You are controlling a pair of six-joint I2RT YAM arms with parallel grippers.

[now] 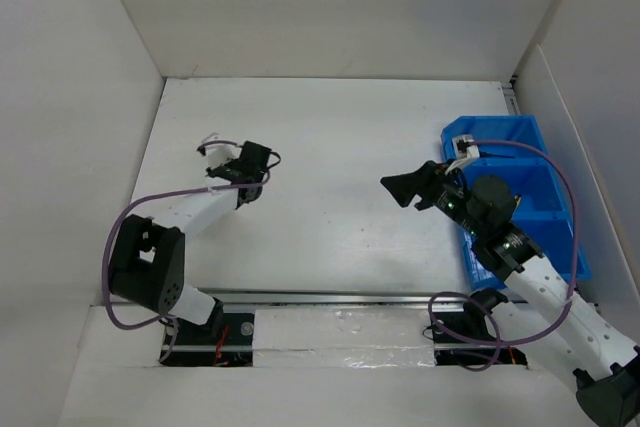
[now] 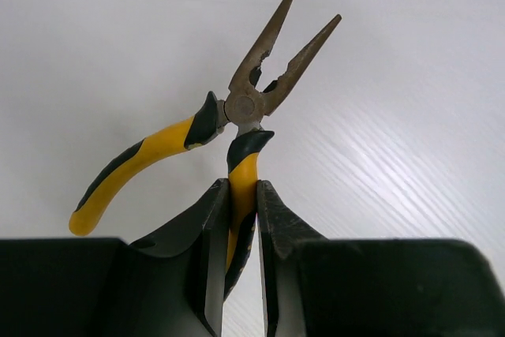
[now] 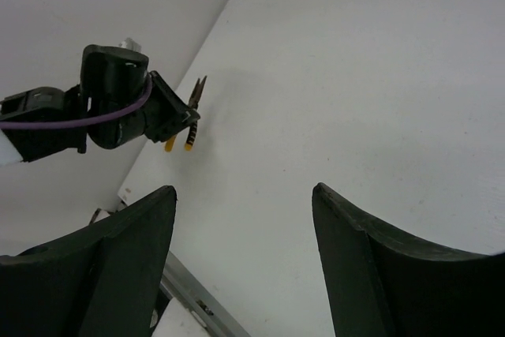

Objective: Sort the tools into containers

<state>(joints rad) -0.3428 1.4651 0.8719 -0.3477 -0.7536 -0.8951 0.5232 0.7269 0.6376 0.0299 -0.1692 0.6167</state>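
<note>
Yellow-handled pliers [image 2: 237, 108] at the left side of the white table [image 1: 330, 147], left jaws pinched on one handle, nose spread open, right jaws wide apart and empty, near the blue bin [image 1: 520, 125] at right

1 handle of the pliers [image 2: 245, 104] is half hidden between the jaws of the left gripper [image 2: 243, 195].

We see white tube links and black joint housings on the left arm [image 1: 190, 212] and right arm [image 1: 545, 287], a purple cable [image 3: 79, 123] looping along each, and matte black wedge-shaped jaws.
</note>
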